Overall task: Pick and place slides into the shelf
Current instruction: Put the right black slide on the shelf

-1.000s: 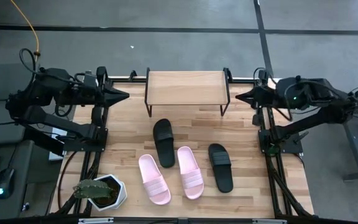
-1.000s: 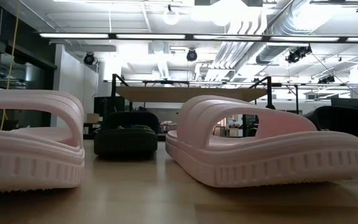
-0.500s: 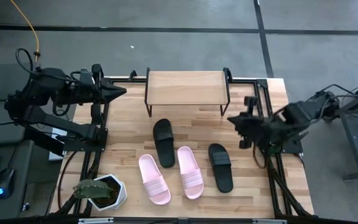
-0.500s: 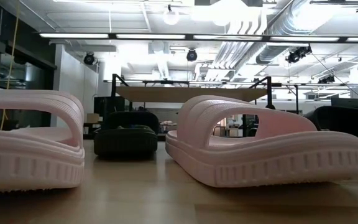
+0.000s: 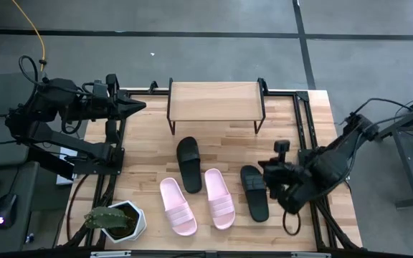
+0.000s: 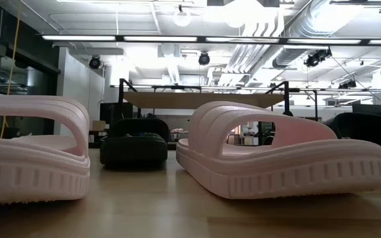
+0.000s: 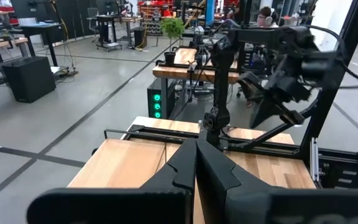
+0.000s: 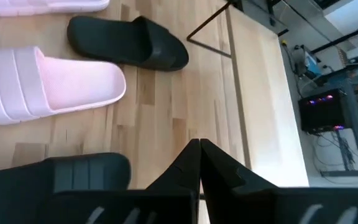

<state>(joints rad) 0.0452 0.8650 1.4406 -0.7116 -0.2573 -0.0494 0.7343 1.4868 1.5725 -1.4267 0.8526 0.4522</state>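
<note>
The black ribbed-strap slide sandal [image 5: 254,192] lay on the pale wooden tabletop [image 5: 149,154], well short of the wooden shelf [image 5: 215,102], and the right gripper [image 5: 267,174], fingers pressed together, had swung from beside the shelf's right end toward it, still high above the table, so picking seemed next.

The light plank-wood desk [image 5: 149,150] carries a low wooden-topped, black-legged shelf [image 5: 216,101], two black slides [image 5: 188,164] [image 5: 254,191], two pale pink slides [image 5: 177,206] [image 5: 219,198], and a white potted plant [image 5: 115,220].
</note>
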